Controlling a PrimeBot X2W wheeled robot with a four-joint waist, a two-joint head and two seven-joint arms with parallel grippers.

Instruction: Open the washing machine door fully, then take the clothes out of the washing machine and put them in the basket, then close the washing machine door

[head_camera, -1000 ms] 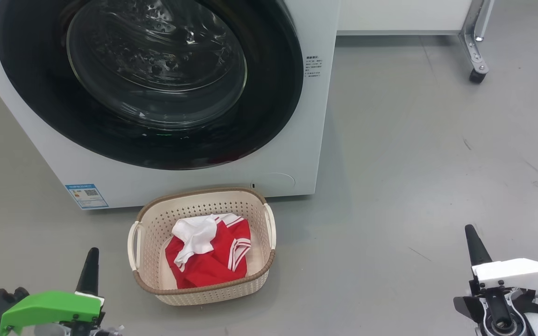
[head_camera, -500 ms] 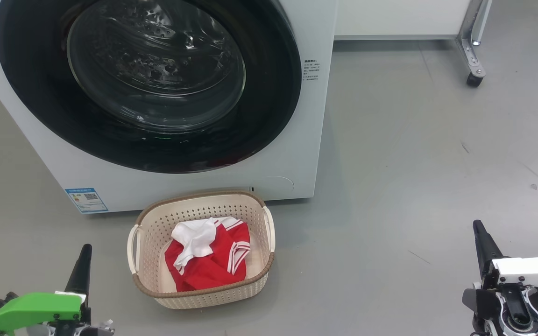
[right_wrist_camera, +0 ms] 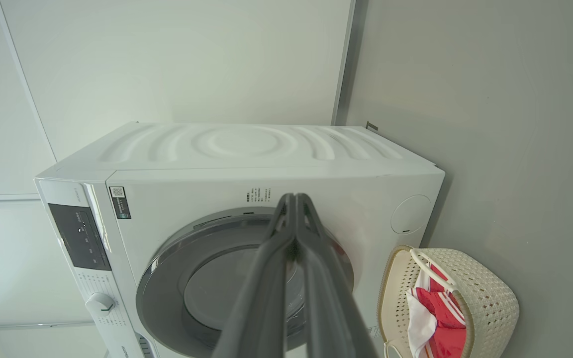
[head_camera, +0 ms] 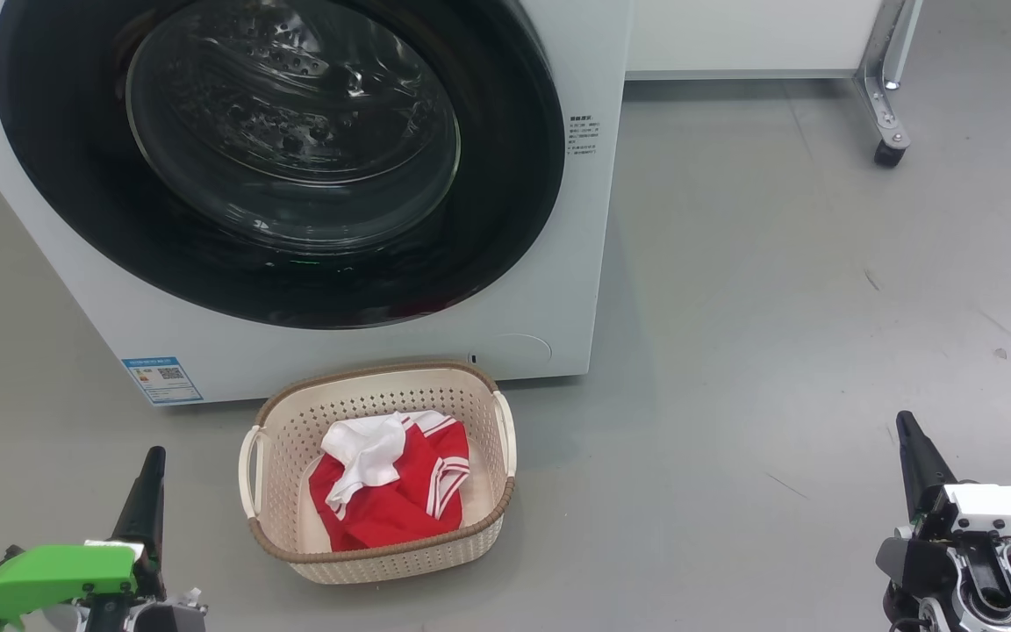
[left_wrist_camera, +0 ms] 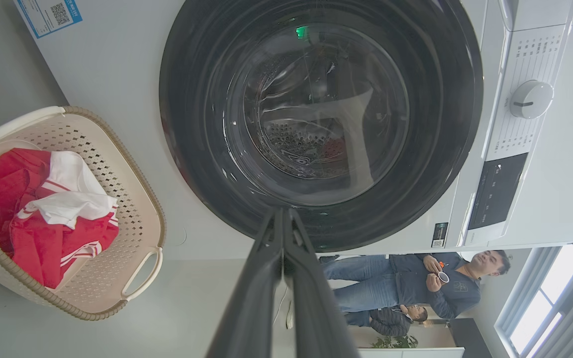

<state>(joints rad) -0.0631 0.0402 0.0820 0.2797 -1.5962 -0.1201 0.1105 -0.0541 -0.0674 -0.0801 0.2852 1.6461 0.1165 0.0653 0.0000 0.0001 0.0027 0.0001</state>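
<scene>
Both grippers are empty, each with its two long dark fingers pressed together into one thin tapered point. The left gripper (head_camera: 153,456), under a green cover, is at the lower left of the head view. The right gripper (head_camera: 907,421), under a white cover, is at the lower right. Both are well apart from the basket.

The washing machine door (head_camera: 282,149) lies shut, flat against the front of the washing machine (head_camera: 580,254), a smooth white box whose top panel has curved ripples. The door is a wide glossy black ring around a bulging clear glass bowl. Through the glass the perforated metal drum (left_wrist_camera: 294,144) shows.

The basket (head_camera: 365,399) stands on the smooth grey floor (head_camera: 777,307) close before the machine, below the door. It is cream plastic, a rounded rectangle with many small holes in its walls, a brown woven-look rim and two white side handles. The clothes (head_camera: 400,513) lie crumpled inside it, red fabric with white stripes and a white panel on top.
</scene>
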